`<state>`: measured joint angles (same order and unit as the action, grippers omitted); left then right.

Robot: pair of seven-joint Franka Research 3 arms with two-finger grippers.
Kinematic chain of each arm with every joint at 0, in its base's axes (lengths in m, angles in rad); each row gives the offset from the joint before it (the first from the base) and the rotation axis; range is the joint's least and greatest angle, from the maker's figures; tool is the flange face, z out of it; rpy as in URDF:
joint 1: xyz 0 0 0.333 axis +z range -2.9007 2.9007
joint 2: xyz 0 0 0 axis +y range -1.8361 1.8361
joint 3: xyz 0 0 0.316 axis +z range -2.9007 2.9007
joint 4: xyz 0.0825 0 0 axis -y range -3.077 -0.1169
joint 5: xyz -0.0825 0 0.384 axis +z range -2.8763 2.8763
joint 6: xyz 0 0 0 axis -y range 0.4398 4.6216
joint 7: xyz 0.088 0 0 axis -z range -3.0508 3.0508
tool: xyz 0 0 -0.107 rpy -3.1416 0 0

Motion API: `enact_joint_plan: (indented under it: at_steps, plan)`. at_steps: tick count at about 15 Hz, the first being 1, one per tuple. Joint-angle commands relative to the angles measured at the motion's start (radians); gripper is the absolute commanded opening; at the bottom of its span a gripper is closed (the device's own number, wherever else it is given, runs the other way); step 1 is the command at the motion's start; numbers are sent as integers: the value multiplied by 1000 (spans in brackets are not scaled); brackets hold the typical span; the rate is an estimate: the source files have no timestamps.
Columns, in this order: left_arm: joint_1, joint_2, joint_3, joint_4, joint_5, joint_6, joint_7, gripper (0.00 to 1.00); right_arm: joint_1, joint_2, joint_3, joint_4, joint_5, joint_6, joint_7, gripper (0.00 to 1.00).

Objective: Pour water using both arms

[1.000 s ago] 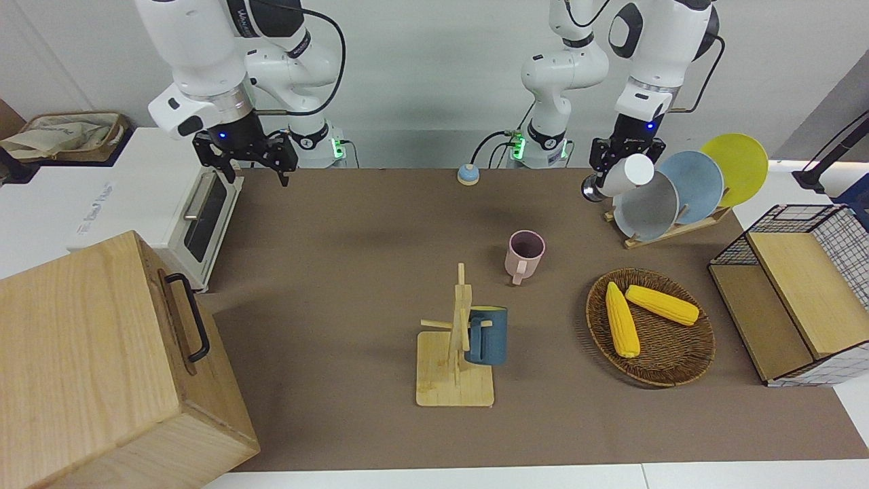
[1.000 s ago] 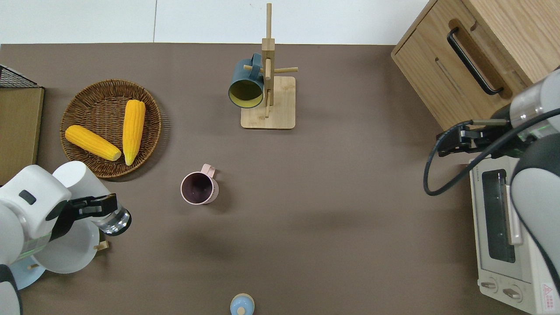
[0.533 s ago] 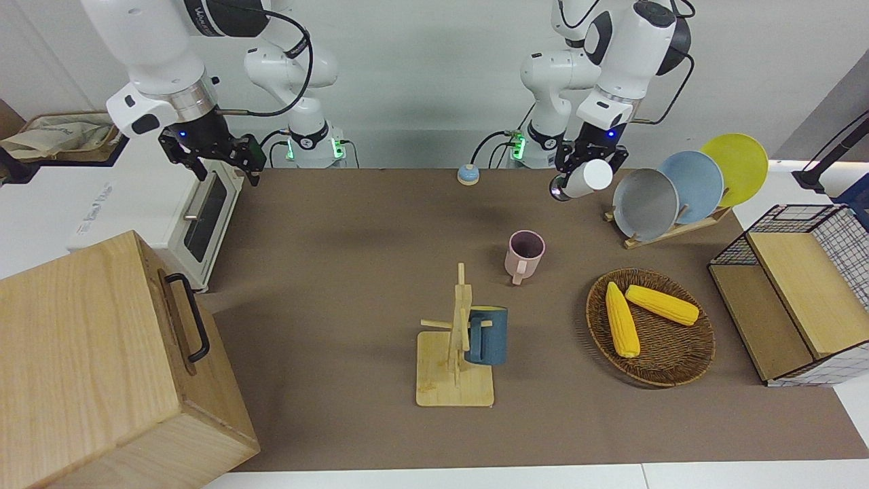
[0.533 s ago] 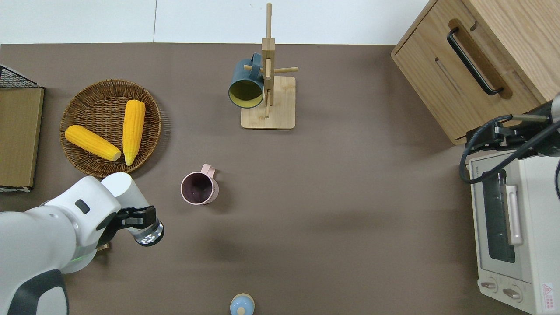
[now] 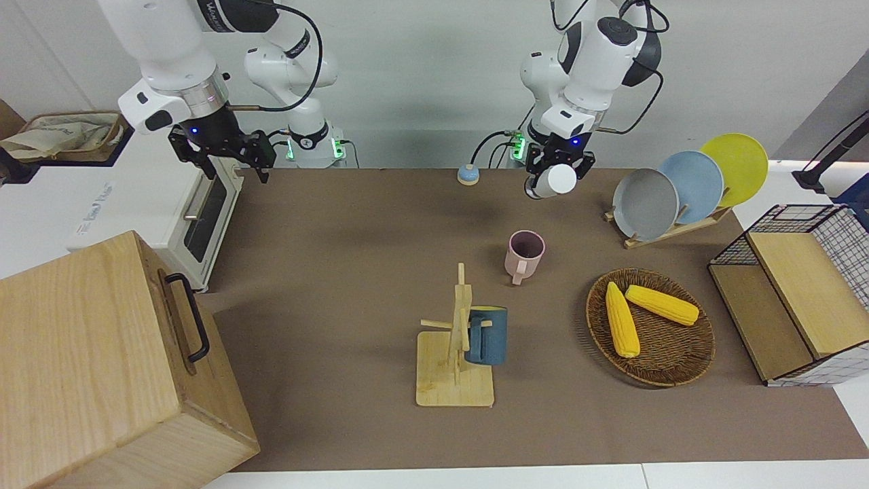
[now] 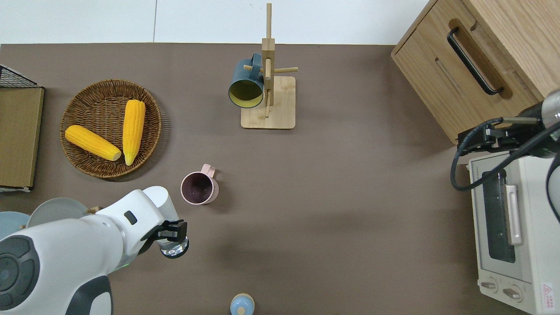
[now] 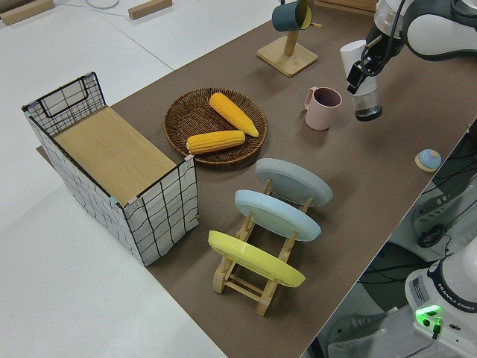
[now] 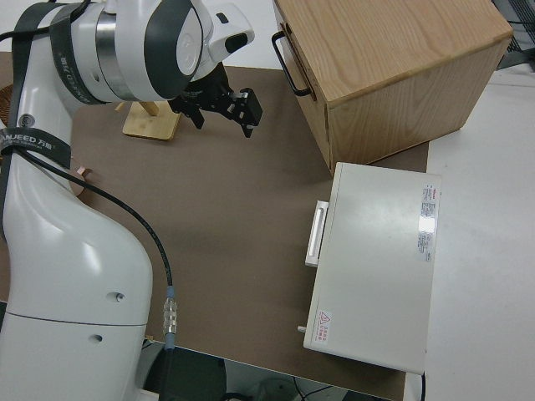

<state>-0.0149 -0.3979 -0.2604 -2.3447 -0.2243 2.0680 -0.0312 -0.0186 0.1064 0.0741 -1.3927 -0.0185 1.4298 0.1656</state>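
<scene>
My left gripper is shut on a white-topped bottle with a clear lower end. It hangs tilted over the bare brown mat close to the pink mug, which stands upright and apart from it. Whether the bottle holds water cannot be made out. In the front view the left gripper and the bottle are up the picture from the pink mug. My right gripper is open and holds nothing, over the mat's edge by the toaster oven's corner.
A wooden mug tree carries a blue mug. A wicker basket holds two corn cobs. A plate rack, a wire basket, a wooden box, a toaster oven and a small blue knob ring the mat.
My left gripper has carried the bottle from the plate rack toward the table's middle, ending close to the pink mug. My right gripper swung toward the oven, then back a little.
</scene>
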Motion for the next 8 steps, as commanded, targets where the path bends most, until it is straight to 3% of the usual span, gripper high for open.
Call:
enact_joint_plan:
  at_steps: [1, 8]
  plan:
    - [-10, 25, -10, -4, -15, 32, -9, 0, -9, -17, 3, -19, 20, 8, -15, 992]
    - [-8, 158, -20, 47, 0, 49, -4, 0, -9, -17, 3, -19, 20, 6, -15, 992]
